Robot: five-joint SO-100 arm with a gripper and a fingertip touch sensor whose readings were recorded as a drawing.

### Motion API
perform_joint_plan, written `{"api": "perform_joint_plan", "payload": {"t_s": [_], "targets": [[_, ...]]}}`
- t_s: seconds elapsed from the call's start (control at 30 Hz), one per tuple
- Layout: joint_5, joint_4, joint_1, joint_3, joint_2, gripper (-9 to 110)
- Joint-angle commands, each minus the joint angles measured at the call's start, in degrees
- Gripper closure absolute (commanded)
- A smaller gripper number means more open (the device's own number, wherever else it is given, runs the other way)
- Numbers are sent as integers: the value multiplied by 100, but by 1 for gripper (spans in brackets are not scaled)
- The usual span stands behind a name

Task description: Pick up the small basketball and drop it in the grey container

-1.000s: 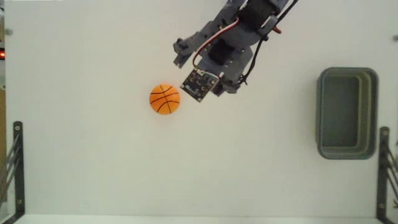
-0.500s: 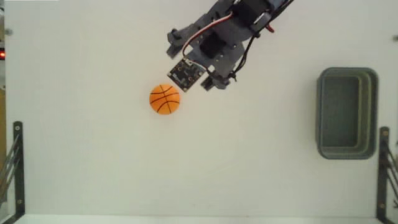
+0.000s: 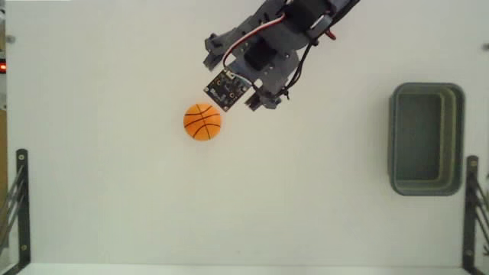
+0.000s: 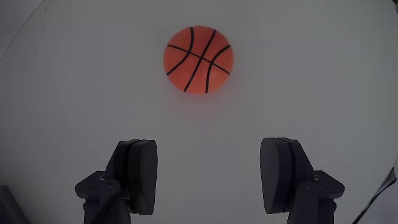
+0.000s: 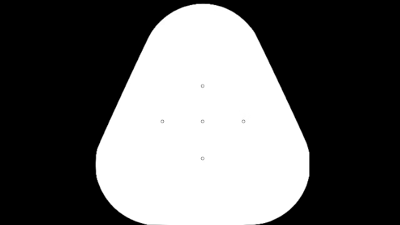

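Two dark fingers of your gripper [image 4: 208, 177] stand spread wide and empty so the small orange basketball with black seams [image 4: 198, 59], resting on the white table [image 3: 114, 198] just ahead, fits between them.

Grey arm [image 3: 267, 46], seemingly red-and-white cable [image 3: 243, 47]

Plain white table [image 3: 114, 206], black metal brackets [image 3: 21, 206] at edges
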Motion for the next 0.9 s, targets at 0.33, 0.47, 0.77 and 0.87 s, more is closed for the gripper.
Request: {"api": "perform_joint_plan", "payload": {"t_s": [0.33, 0.47, 0.77, 0.87], "targets": [[26, 13, 87, 30, 193, -9], [26, 13, 87, 30, 193, -9], [26, 13, -6, 30, 193, -9], [26, 13, -6, 30, 193, -9]]}}
